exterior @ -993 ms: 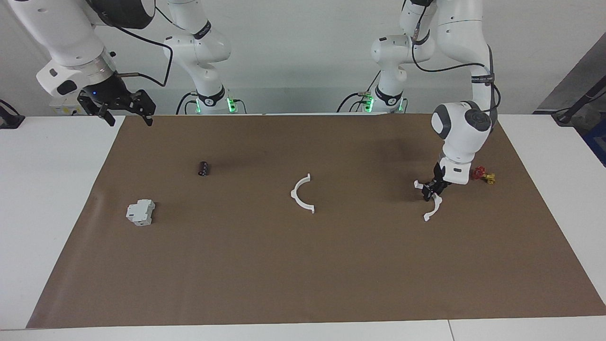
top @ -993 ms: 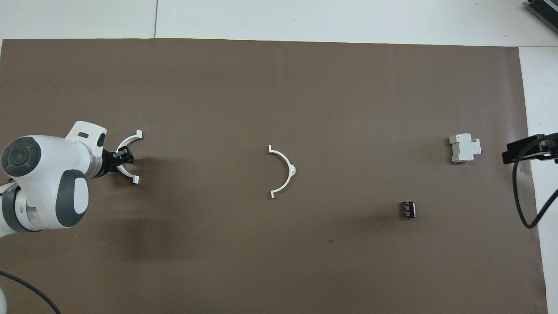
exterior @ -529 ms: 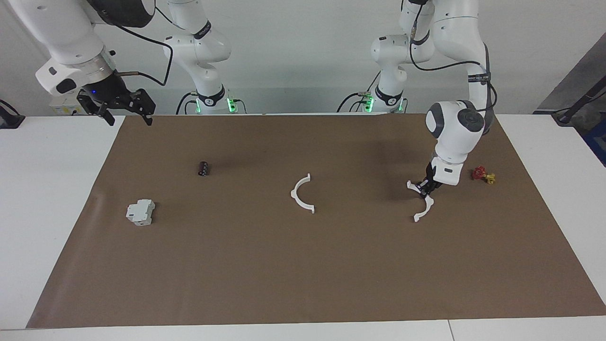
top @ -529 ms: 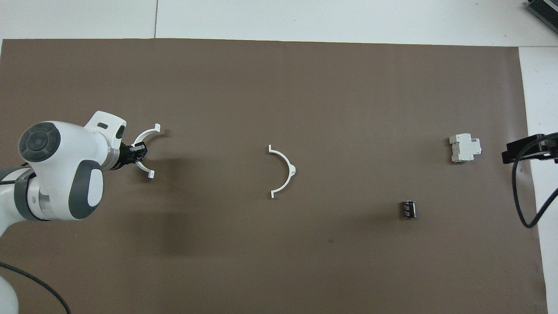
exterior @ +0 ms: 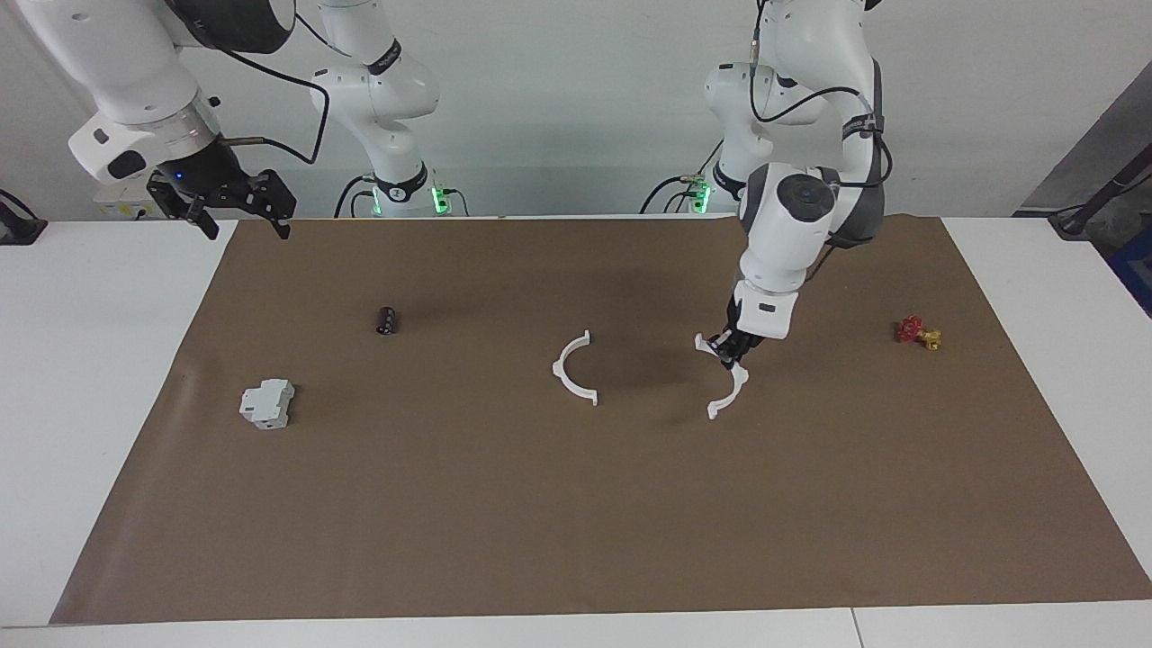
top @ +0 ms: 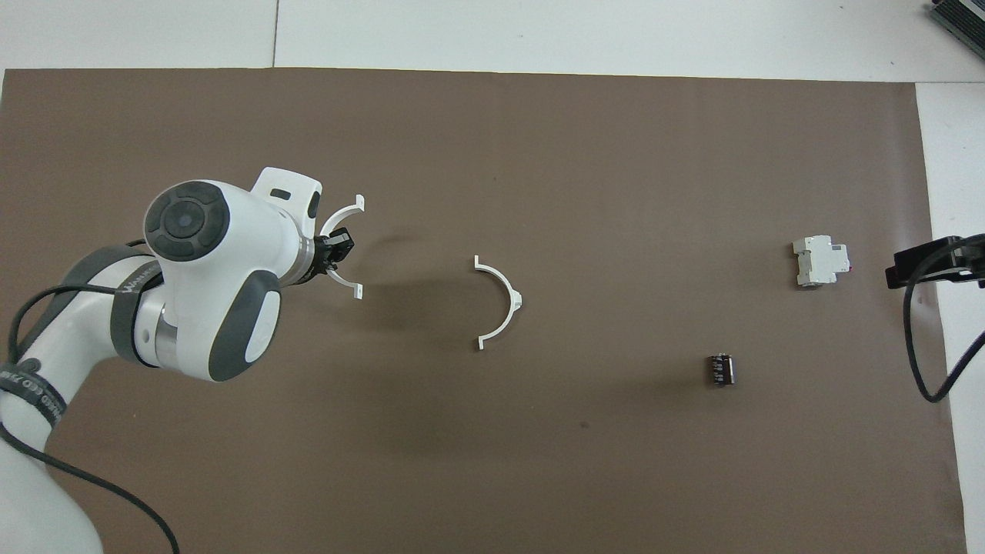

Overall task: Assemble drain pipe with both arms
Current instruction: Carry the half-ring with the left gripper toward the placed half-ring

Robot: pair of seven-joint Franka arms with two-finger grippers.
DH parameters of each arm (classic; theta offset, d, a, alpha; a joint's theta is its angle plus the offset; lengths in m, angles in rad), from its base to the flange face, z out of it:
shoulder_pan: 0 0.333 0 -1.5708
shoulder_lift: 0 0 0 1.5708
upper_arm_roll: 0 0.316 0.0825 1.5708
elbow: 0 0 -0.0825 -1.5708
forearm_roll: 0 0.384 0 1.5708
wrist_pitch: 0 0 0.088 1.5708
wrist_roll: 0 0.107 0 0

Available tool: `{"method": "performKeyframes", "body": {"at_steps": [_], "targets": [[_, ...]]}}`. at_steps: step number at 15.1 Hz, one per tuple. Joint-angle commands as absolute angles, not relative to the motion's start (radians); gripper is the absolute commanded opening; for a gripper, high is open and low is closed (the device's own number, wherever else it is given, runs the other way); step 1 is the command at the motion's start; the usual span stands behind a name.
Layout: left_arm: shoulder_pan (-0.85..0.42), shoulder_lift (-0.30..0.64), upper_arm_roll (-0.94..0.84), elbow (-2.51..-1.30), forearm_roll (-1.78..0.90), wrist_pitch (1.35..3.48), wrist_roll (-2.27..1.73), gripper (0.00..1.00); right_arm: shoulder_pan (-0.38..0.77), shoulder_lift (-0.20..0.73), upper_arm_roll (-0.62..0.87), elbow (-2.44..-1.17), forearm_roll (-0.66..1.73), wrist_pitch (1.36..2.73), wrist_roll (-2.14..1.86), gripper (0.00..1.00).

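One white half-ring of the drain pipe [exterior: 569,378] lies flat at the middle of the brown mat; it also shows in the overhead view [top: 504,304]. My left gripper [exterior: 731,346] is shut on the second half-ring [exterior: 729,393] and holds it just above the mat, beside the resting piece, toward the left arm's end. In the overhead view the left gripper [top: 336,250] grips the middle of this half-ring [top: 350,209], whose open side faces the resting piece. My right gripper [exterior: 241,216] is open and empty, waiting raised over the mat's edge at the right arm's end.
A grey-white boxy block [exterior: 267,403] and a small dark cylinder [exterior: 386,320] lie toward the right arm's end. A red-and-yellow valve [exterior: 918,333] lies toward the left arm's end. The brown mat [exterior: 576,540] covers the white table.
My left gripper has carried its half-ring from near the valve toward the middle of the mat, closer to the resting half-ring. The right arm has not moved.
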State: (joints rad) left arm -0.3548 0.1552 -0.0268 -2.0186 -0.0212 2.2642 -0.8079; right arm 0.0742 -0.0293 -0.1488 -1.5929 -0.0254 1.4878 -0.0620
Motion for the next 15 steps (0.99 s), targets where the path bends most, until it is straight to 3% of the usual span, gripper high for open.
{"method": "performKeyframes", "body": {"at_steps": [1, 5, 9, 15], "targets": [[-0.417, 0.153, -0.009, -2.011, -0.018, 2.252, -0.894, 0.0, 0.071, -0.046, -0.141, -1.612, -0.031, 1.5, -0.048, 1.0], [-0.442, 0.17, -0.009, -2.019, 0.004, 2.304, -1.015, 0.0, 0.071, -0.046, -0.141, -1.612, -0.031, 1.499, -0.048, 1.0], [-0.474, 0.29, -0.014, -1.99, 0.233, 2.328, -1.031, 0.0, 0.071, -0.046, -0.141, -1.612, -0.031, 1.5, -0.048, 1.0], [-0.541, 0.299, -0.015, -1.979, 0.144, 2.411, -1.152, 0.0, 0.071, -0.046, -0.14, -1.612, -0.031, 1.499, -0.048, 1.0]]}}
